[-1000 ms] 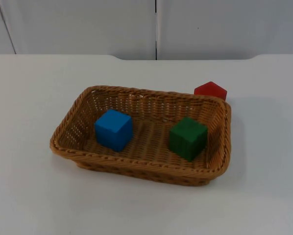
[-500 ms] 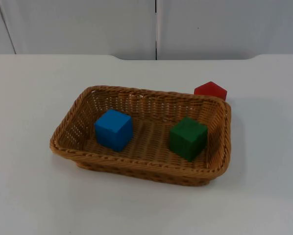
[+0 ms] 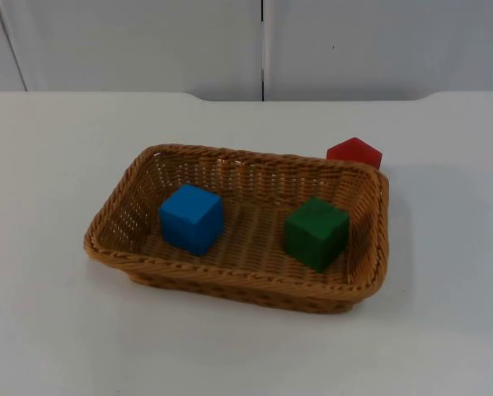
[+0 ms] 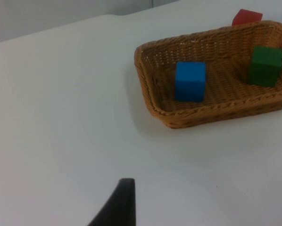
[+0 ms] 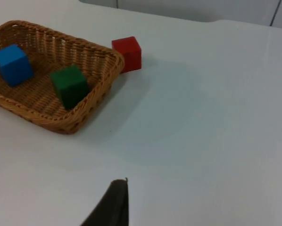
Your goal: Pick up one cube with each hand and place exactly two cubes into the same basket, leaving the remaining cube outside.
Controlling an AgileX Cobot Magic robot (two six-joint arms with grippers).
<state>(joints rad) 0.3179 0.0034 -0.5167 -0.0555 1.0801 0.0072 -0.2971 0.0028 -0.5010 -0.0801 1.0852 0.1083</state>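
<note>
Blue cube [image 3: 191, 218] inside the wicker basket [image 3: 238, 286], on its left half, resting flat on the woven floor. Green cube [image 3: 315, 233] inside the same basket, on its right half, well apart from the blue one, close to the right wall. Red cube [image 3: 354, 153] outside on the white table [image 3: 49, 165], just beside the basket's far right corner; touching the rim or not cannot be told. Nothing shifted over the last second: same cube positions, same basket pose, no arm over the work area in the top view. Left gripper [image 4: 122, 203] pulled well back from the basket, low over bare table, basket and all three cubes ahead of it; open or closed cannot be told, nothing seen held. Right gripper [image 5: 115, 202] likewise well away, over bare table on the red cube's side; open or closed cannot be told, nothing seen held. Judged from the layout: two cubes in one basket, one left out, so goal condition looks met. Stillness of cubes and basket plus both arms retracted reads as end of episode, left waiting, right still moving. No further move apparently needed; only risk would be nudging the red cube or the basket on any later motion.
</note>
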